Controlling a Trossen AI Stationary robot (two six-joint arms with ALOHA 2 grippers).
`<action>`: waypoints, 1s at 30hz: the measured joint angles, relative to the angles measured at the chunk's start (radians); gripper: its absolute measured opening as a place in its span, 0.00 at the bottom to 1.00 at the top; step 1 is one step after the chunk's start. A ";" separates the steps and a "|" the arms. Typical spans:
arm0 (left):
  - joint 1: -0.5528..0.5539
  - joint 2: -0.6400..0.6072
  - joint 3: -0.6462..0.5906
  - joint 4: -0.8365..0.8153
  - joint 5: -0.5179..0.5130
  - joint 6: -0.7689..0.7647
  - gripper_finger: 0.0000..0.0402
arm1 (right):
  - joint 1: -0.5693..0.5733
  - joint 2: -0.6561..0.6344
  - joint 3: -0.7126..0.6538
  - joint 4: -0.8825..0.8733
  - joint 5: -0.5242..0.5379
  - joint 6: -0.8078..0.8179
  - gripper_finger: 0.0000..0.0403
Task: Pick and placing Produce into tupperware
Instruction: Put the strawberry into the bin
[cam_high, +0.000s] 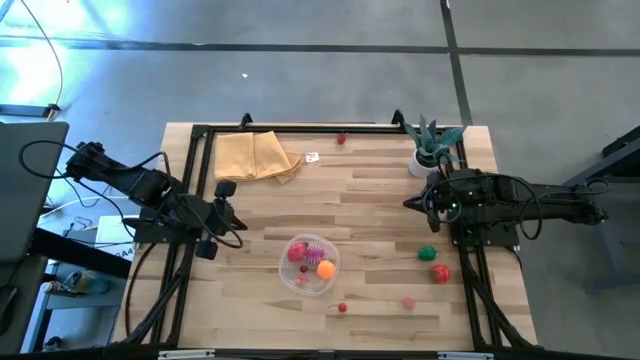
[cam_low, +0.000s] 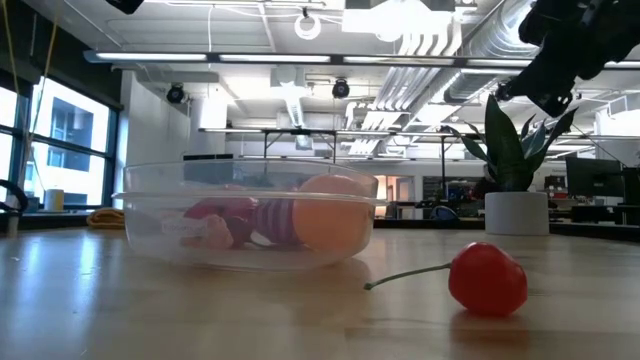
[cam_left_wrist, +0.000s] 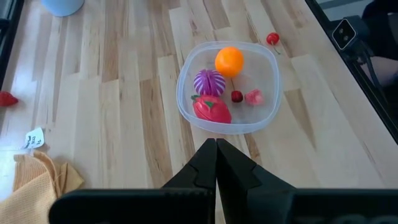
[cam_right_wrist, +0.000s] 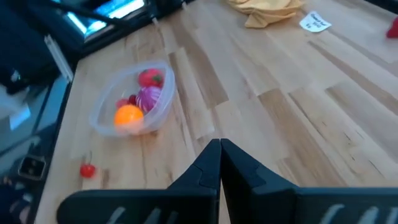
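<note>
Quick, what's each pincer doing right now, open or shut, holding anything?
Left pincer: shut, holding nothing, raised short of the tupperware.
Right pincer: shut, holding nothing, above bare table.

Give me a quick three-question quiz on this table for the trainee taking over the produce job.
1. True or false: the left gripper and right gripper are both shut and empty.
2. Which piece is already inside the tupperware? A) the orange fruit B) the green piece C) the cherry
3. Fill in: the folded cloth lies at the table's far ____ corner, seen from above.

Key
1. True.
2. A; the green piece lies on bare wood near the right arm, the cherry just outside the container.
3. Left.
</note>
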 joint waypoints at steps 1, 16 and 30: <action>0.000 0.000 0.000 0.000 0.000 0.000 0.00 | 0.000 0.000 0.000 0.006 0.006 0.014 0.00; 0.000 0.000 0.000 0.000 0.000 0.000 0.00 | -0.036 0.058 0.013 0.553 -0.016 -0.023 0.00; 0.000 0.000 0.000 0.000 0.000 0.000 0.00 | -0.362 0.669 0.751 0.254 -0.003 -0.241 0.00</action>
